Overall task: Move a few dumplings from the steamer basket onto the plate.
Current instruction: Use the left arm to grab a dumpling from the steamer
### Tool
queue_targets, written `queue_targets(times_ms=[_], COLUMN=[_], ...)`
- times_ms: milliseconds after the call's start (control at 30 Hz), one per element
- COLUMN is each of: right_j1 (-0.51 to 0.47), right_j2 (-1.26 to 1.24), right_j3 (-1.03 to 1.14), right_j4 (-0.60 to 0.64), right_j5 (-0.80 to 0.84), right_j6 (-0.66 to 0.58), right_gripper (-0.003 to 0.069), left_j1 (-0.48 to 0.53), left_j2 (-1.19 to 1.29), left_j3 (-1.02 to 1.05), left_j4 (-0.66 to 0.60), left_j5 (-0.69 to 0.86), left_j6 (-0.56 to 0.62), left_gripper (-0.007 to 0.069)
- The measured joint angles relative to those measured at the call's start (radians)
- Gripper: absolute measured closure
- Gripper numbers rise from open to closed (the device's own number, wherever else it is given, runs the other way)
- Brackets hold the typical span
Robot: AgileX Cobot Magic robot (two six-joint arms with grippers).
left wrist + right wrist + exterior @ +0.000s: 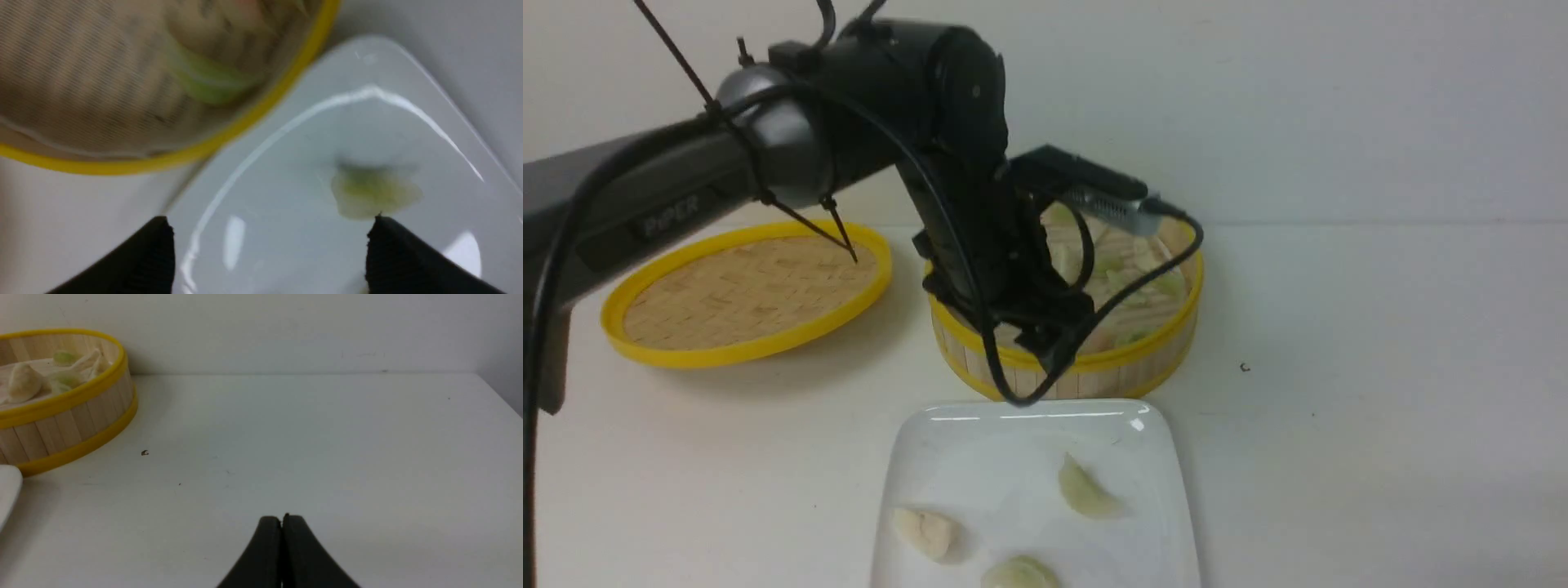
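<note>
The steamer basket [1098,382] stands near the back wall on the white table [1347,425], and several pale green and whitish dumplings [1112,269] lie on its slatted floor. Directly in front of the steamer basket, on the robot's side, lies the plate [980,457]; its far edge reaches the basket's base, though contact cannot be judged. 3 dumplings are on the plate: 1 greenish [1086,488] nearest the basket, 1 whitish [927,532] farther from it toward the left, and 1 [1021,573] farthest from it, cut by the frame edge. The left gripper [269,220] hangs over the basket's near rim where the plate begins, its fingers [157,245] spread wide with nothing between them; in the blurred left wrist view the greenish dumpling lies just beside 1 fingertip. The right gripper [282,517] is well to the right of the basket over bare table, its fingers pressed together and holding nothing. A shallow woven lid [743,290] lies to the left of the basket, apart from it.
</note>
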Motion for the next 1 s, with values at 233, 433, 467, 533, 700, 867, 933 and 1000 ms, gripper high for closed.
queue_targets(times_ms=[233,433,467,533,700,867,933,1000], right_j1=[0.0,0.0,0.0,0.0,0.0,0.0,0.0,0.0], right_j2=[0.0,0.0,0.0,0.0,0.0,0.0,0.0,0.0], right_j3=[0.0,0.0,0.0,0.0,0.0,0.0,0.0,0.0], right_j4=[0.0,0.0,0.0,0.0,0.0,0.0,0.0,0.0], right_j5=[0.0,0.0,0.0,0.0,0.0,0.0,0.0,0.0], right_j6=[0.0,0.0,0.0,0.0,0.0,0.0,0.0,0.0], right_gripper=[0.0673,0.0673,0.0673,0.0673,0.0673,0.0673,0.0673,0.0673], left_j1=[0.007,0.011,0.011,0.011,0.011,0.011,0.012,0.012], left_j2=[0.092,0.276,0.287,0.334,0.383,0.405,0.406,0.406], left_j3=[-0.217,-0.263,-0.263,-0.263,-0.267,-0.272,-0.275,-0.278], left_j4=[0.108,0.108,0.106,0.088,0.074,0.049,0.046,0.044], left_j5=[-0.032,-0.041,-0.041,-0.042,-0.047,-0.045,-0.05,-0.04], left_j6=[-0.132,-0.151,-0.151,-0.157,-0.159,-0.161,-0.163,-0.163], left_gripper=[0.0174,0.0178,0.0178,0.0176,0.018,0.0369,0.0447,0.044])
